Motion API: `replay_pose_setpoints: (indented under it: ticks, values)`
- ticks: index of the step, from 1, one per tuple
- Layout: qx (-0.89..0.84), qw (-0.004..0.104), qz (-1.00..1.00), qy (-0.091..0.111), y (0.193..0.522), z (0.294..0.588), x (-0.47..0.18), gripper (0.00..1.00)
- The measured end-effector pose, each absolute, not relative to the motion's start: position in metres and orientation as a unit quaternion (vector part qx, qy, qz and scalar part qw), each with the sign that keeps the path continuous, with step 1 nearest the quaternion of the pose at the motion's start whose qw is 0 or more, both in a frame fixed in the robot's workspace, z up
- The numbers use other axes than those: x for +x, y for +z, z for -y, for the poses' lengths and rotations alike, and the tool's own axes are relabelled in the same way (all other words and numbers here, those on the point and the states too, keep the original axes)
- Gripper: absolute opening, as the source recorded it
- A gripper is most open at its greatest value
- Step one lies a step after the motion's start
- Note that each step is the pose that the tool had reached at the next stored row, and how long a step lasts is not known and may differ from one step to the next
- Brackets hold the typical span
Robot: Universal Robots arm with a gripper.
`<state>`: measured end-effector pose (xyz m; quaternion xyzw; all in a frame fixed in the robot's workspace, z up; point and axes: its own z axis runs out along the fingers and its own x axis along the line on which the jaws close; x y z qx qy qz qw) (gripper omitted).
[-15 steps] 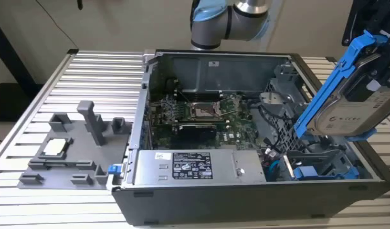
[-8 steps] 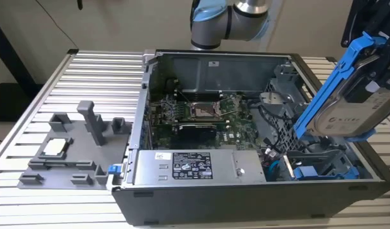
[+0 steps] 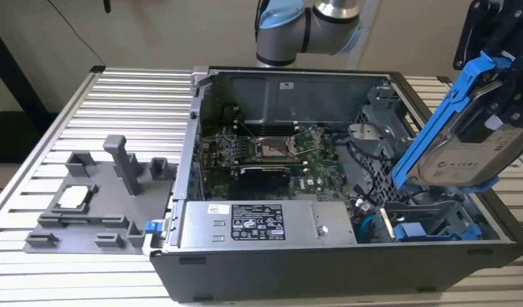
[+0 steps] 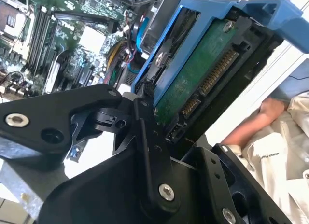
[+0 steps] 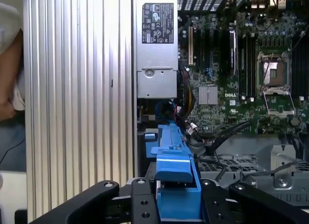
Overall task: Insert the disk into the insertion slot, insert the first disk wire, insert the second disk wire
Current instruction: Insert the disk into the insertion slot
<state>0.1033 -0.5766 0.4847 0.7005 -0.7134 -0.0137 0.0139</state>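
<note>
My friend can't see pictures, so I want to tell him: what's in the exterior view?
A black end effector grips a flat silver-grey disk in a bright blue plastic frame, tilted, above the open grey metal computer case. Below it lies the narrow grey slot with blue guides.

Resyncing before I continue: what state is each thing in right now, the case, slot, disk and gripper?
computer case: open, side panel off.
insertion slot: empty.
disk: held tilted above the case, not yet inserted.
gripper: shut on the disk's blue caddy.
</note>
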Motion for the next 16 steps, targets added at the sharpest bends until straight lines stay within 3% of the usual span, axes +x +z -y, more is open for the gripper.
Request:
replay_pose_setpoints:
  ticks: [16]
  values:
    - [0.701,0.011,0.713,-0.016,0.470,0.577,0.105,0.33]
